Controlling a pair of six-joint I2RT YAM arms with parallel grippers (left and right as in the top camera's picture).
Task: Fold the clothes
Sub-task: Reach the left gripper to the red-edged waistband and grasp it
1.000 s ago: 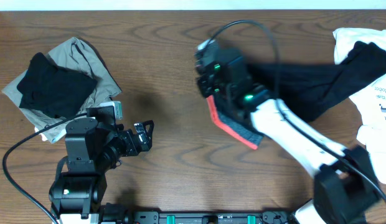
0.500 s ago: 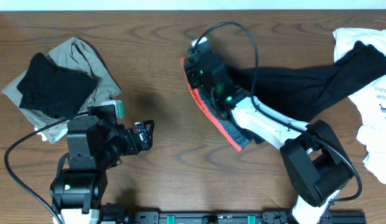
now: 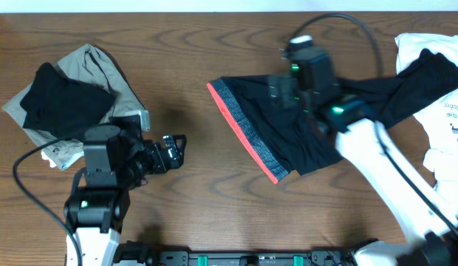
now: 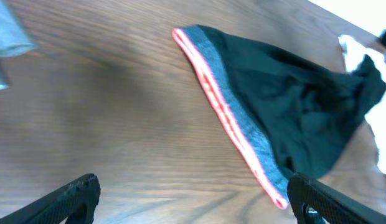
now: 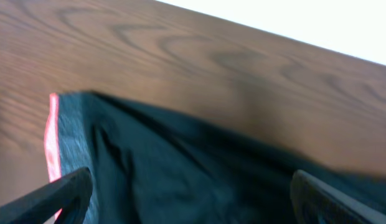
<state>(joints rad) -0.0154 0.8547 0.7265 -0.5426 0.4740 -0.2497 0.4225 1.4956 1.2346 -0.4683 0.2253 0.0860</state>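
Clothes (image 3: 269,137) centre-right on surface (image 3: 185,44), legs trailing upper right. Right pincer (image 5: 190,190) wide above fabric, apparently empty; left pincer (image 4: 193,190) wide, idle. Flattening stage, likely; next: grip waistband (image 3: 244,129), fold over.

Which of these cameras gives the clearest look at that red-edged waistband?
The left wrist view: the waistband runs whole and large across the frame, nothing covering it. Overhead shows it whole too, only smaller. The right wrist view catches just one end at its left edge.
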